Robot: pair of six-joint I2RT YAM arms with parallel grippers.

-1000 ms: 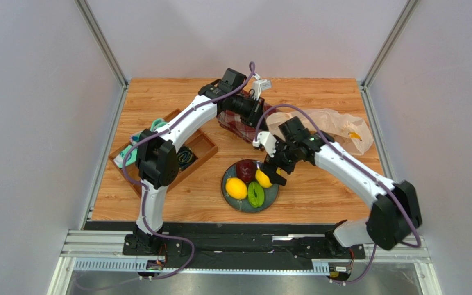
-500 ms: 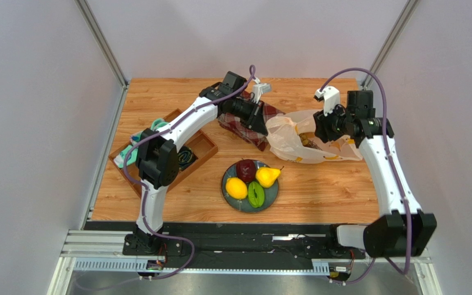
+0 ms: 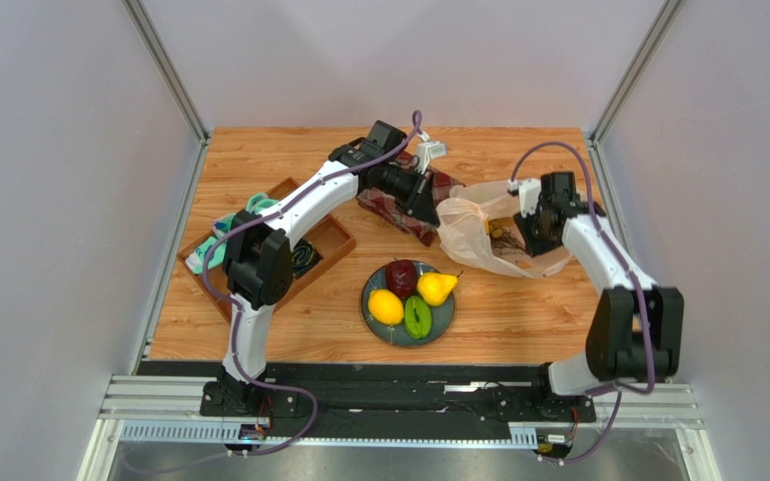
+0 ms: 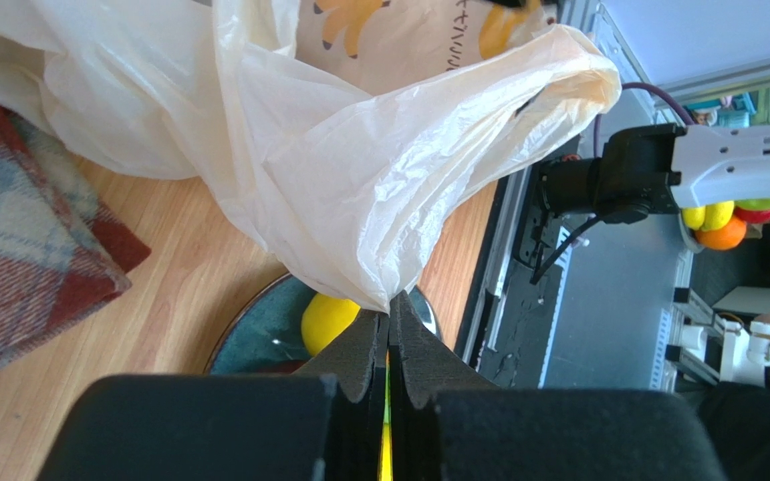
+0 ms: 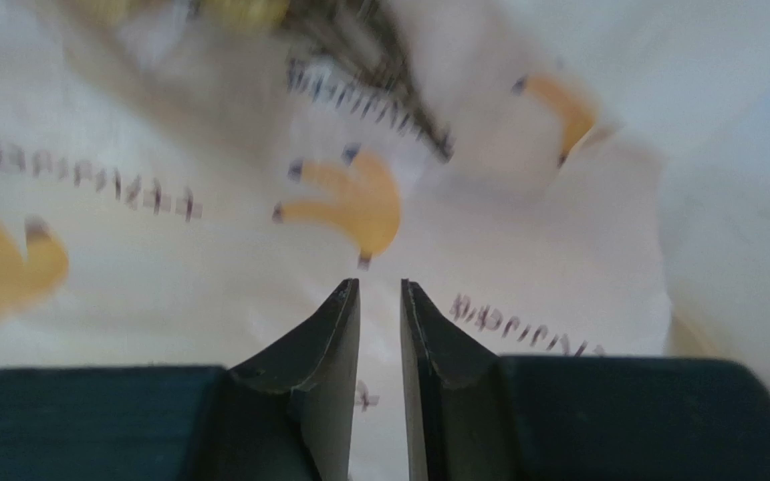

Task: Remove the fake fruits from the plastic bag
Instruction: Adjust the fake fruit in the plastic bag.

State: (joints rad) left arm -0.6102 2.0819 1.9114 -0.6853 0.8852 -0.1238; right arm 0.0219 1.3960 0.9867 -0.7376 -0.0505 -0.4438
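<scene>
1. Right gripper (image 3: 520, 236) was over the plate (image 3: 447, 321) a second ago, at the yellow pear (image 3: 436, 289). The pear now lies on the plate and the gripper is down at the mouth of the plastic bag (image 3: 469, 228). Left arm has barely shifted.
2. Right jaws are narrowed to a slit with nothing between them, facing bag film.
3. Left gripper (image 3: 431, 200) is clamped on the bag's left edge, holding that end up off the table (image 3: 520, 311).
4. The bag sits far right of centre, and its left end is right by the red plaid cloth (image 3: 387, 207).
5. The plate is just in front of the bag. It holds a dark red fruit (image 3: 401, 278), lemon (image 3: 386, 307), green piece (image 3: 418, 318) and the pear, packed together.
6. The wooden tray (image 3: 334, 241) is on the left beneath the left arm, well apart from the bag.
7. In the way: film surrounds the right fingers, and the left wrist and cloth crowd the bag's left end.
8. Top view only: small dark shapes in the bag mouth beside the right gripper, too small to name.
9. Right wrist view only: blurred banana print inside the bag, with stalks and pale lumps at the top edge. Can't tell which fruit.
10. Left wrist view only: the pinch itself, with film fanning up from the closed tips, and the plate rim below the fold.
</scene>
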